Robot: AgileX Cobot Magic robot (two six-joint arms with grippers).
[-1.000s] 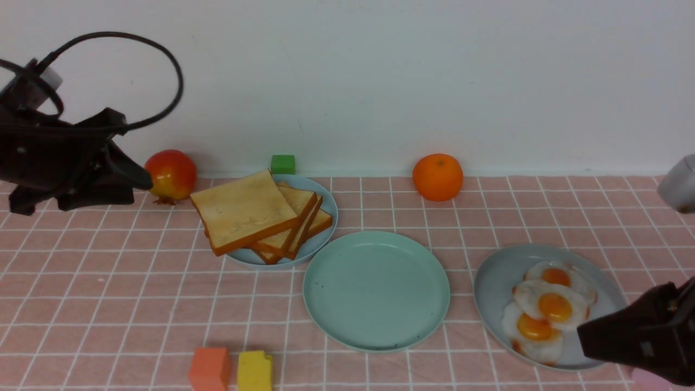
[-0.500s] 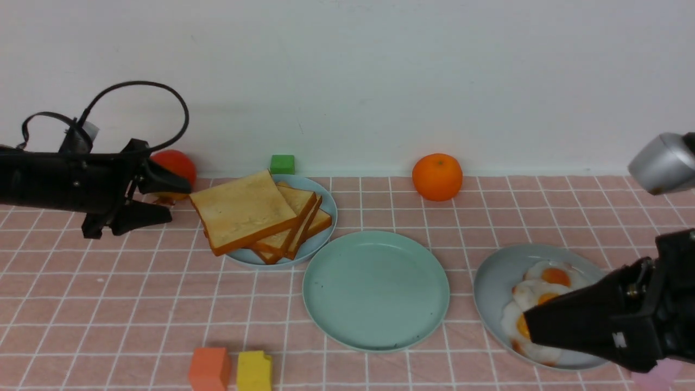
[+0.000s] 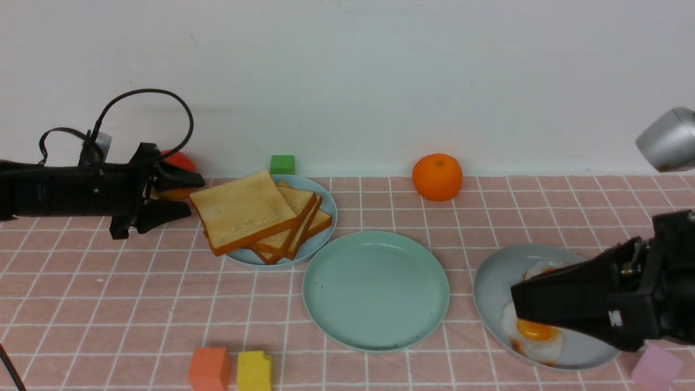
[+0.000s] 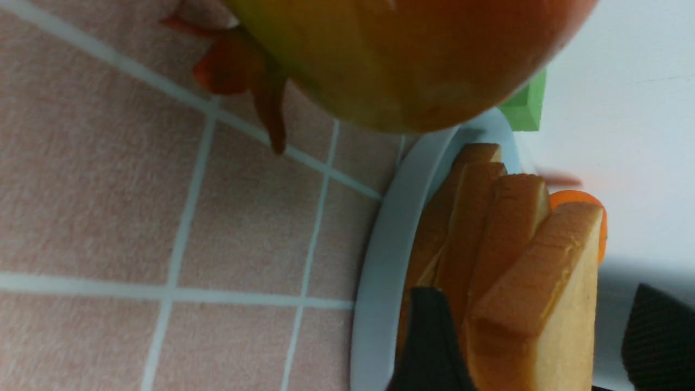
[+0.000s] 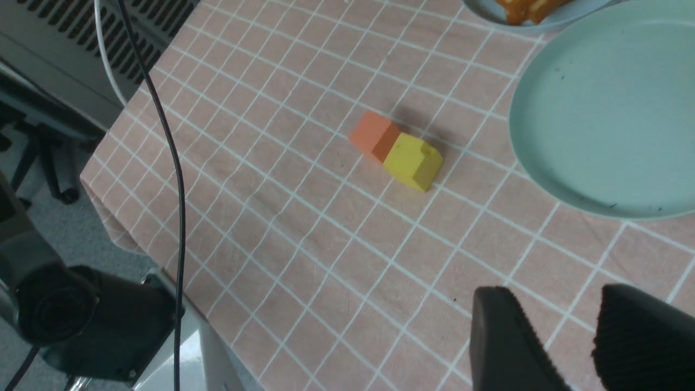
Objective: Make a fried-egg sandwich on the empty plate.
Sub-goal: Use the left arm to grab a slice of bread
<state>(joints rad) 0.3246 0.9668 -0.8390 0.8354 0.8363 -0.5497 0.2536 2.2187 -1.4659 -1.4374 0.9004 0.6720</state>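
The mint-green plate (image 3: pixel 376 290) (image 5: pixel 608 108) lies bare at mid table. Several toast slices (image 3: pixel 244 209) (image 4: pixel 543 304) are stacked on a pale blue plate (image 3: pixel 326 228) to its left. My left gripper (image 3: pixel 194 194) (image 4: pixel 543 347) is open at the stack's left corner, its fingers (image 4: pixel 429 336) on either side of the top slice. To the right, a grey-blue plate (image 3: pixel 491 282) holds the fried eggs (image 3: pixel 535 331). My right gripper (image 3: pixel 515 304) (image 5: pixel 556 296) hovers well above the table, open and empty, hiding most of them.
A red fruit (image 3: pixel 176 162) (image 4: pixel 407 60) sits just behind the left gripper. An orange (image 3: pixel 437 176) and a green block (image 3: pixel 283 164) stand by the back wall. Orange (image 3: pixel 209 369) and yellow (image 3: pixel 254 371) blocks lie at the front, a pink block (image 3: pixel 657 366) at front right.
My left arm has come down and moved right to the toast stack, and its jaws have opened. My right gripper has slid left in front of the egg plate, covering more of the eggs.
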